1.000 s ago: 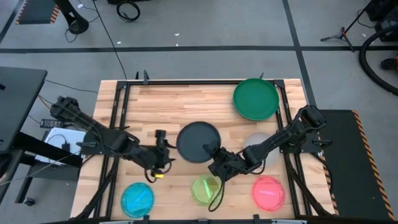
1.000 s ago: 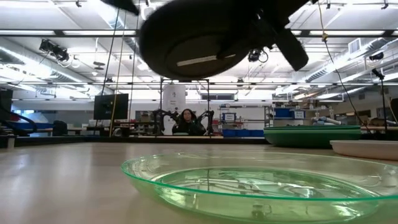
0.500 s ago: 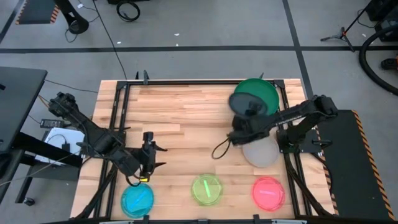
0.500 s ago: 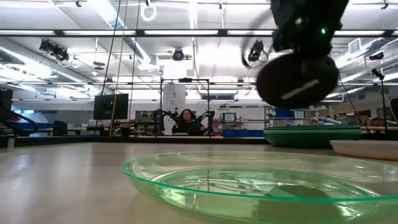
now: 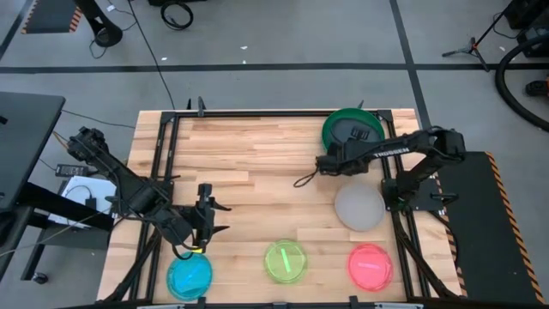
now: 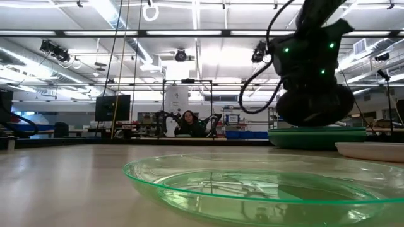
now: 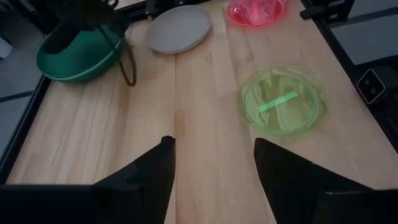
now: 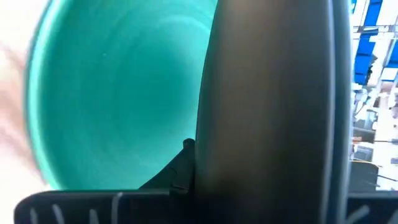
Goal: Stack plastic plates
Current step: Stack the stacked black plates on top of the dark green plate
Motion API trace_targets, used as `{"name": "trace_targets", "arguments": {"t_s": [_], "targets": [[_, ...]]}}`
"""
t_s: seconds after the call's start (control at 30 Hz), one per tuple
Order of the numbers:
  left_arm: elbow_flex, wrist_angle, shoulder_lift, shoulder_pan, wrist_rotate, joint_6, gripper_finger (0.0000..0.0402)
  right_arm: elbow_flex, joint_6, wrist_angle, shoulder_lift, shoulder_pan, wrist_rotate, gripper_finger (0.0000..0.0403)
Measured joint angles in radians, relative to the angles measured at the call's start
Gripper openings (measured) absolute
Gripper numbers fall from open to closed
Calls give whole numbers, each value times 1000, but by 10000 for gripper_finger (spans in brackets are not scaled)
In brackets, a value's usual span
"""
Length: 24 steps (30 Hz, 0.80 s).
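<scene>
two dark, slim-jointed arms — looped black cables, green indicator lights glowing.

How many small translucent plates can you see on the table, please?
3, in a row along the near edge: the blue plate by the left pincer, the yellow-green plate in the middle, and the pink plate on the right. None looks hidden.

Right arm [image 5: 390, 153]: white lettering along the forearm, reading "TROSSEN"
Other readable text or signs: none
</scene>
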Motion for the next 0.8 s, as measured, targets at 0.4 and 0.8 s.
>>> {"name": "trace_targets", "arguments": {"t_s": [0.4,0.8], "targets": [[0,0,0,0,0,-1,221,-67,-312,234,0,-234,-15,110],[0,0,0,0,1,-1,221,-73,-440,355,0,-285,-63,140]]}}
